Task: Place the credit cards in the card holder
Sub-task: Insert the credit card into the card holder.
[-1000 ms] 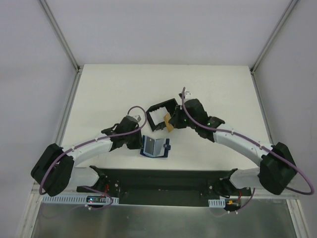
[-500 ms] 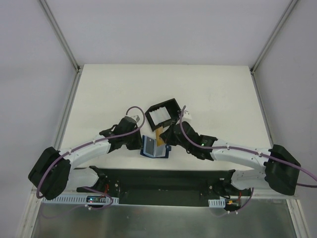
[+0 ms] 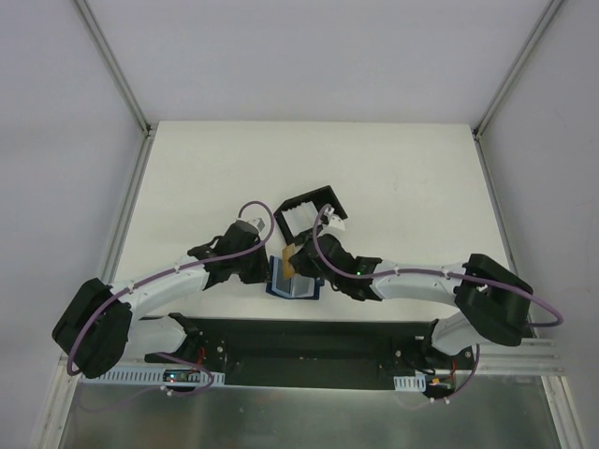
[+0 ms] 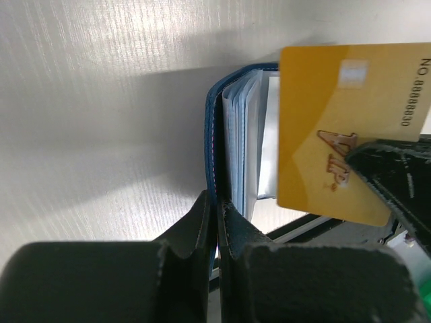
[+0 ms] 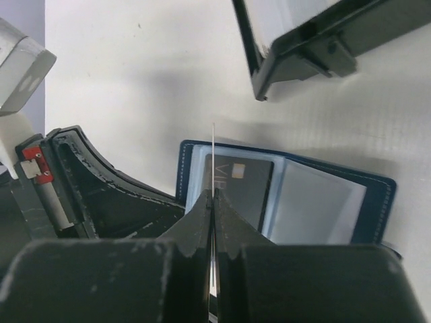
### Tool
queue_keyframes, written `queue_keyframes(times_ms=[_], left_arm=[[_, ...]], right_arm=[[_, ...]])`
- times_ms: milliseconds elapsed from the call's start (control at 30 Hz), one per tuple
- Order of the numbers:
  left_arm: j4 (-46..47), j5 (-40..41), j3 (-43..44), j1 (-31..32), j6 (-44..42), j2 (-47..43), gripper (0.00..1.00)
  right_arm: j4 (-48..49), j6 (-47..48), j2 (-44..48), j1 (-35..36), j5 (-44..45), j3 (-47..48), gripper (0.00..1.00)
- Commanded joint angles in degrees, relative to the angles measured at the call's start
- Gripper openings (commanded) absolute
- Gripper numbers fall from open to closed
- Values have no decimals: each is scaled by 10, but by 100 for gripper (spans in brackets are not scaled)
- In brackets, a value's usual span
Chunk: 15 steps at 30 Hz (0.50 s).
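Looking top-down, I see the card holder (image 3: 299, 286) open near-centre on the table (image 3: 402, 178); left wrist has the left gripper (image 4: 217, 202) pinching its cover, right wrist has the right gripper (image 5: 213, 202) clamping a credit card (image 5: 213, 145) edge-on just above its pockets.

Overhead view looks down; both close wrist views share the card holder (image 5: 310, 202).

Card (image 4: 323, 114) over holder (image 5: 316, 202), frame (image 3: 307, 197) behind
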<state>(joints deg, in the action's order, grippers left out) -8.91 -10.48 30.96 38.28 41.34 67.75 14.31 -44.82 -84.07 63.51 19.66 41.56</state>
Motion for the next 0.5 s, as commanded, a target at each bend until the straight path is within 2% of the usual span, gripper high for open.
queue_keyframes(times_ms=[0, 200, 467], left_arm=[[5, -11, -6, 6, 8, -17, 0], [6, -9, -6, 7, 8, -18, 0], [6, -5, -7, 7, 8, -20, 0]], right_arm=[[69, 10, -22, 5, -21, 42, 0], [56, 12, -40, 6, -45, 61, 0], [43, 13, -43, 8, -31, 52, 0]])
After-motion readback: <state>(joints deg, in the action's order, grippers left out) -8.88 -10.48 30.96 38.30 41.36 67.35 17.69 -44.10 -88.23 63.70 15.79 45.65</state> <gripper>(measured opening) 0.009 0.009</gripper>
